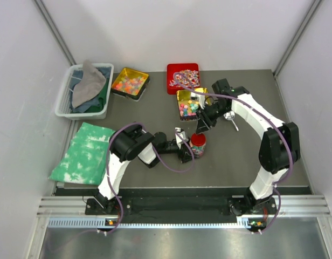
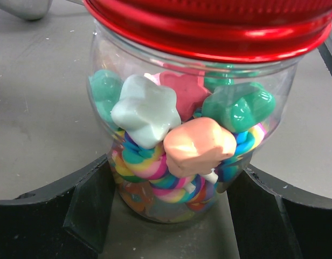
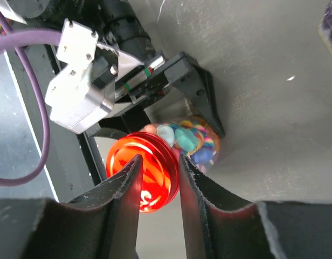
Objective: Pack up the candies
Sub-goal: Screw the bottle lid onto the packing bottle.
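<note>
A clear plastic jar (image 2: 177, 140) full of candies (image 2: 201, 145) stands on the grey table under a red lid (image 2: 209, 24). My left gripper (image 2: 174, 210) has its black fingers (image 2: 88, 210) pressed against both sides of the jar's lower part. From above, the jar (image 1: 198, 144) sits mid-table with the left gripper (image 1: 191, 151) around it. My right gripper (image 3: 159, 162) hovers just over the red lid (image 3: 147, 189), jaws a narrow gap apart and holding nothing. More candies lie in three tins: orange-yellow (image 1: 130, 83), pink-white (image 1: 183, 78) and pastel (image 1: 190, 106).
A white basket (image 1: 63, 100) with grey and green cloths stands at the back left. A green patterned cloth (image 1: 82, 152) lies at the front left. A small metal scoop (image 1: 229, 117) rests right of the pastel tin.
</note>
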### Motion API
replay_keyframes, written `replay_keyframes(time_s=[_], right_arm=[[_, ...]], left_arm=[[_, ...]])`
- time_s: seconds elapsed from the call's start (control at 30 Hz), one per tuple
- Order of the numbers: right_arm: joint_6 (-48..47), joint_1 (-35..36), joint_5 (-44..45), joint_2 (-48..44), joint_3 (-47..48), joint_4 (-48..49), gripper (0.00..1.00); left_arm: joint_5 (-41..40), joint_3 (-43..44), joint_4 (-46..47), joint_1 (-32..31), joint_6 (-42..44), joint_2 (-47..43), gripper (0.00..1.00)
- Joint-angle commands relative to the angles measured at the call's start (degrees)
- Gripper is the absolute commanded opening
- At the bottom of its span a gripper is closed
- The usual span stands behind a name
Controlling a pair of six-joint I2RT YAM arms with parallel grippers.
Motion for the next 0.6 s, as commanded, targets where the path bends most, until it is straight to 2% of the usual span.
replay_keyframes(time_s=[0.0,0.57], right_arm=[[-2.14,0.58,-1.33,-0.91,-2.04,-0.83,0.32],[-0.74,0.5,1.66,-10.4,-13.64,0.04,0.25]], left_arm=[[-1.94,0.01,10.05,0.56,-0.88,1.52,0.36],[-1.77,0.01,9.79,0.56,-0.79,1.44,0.36]])
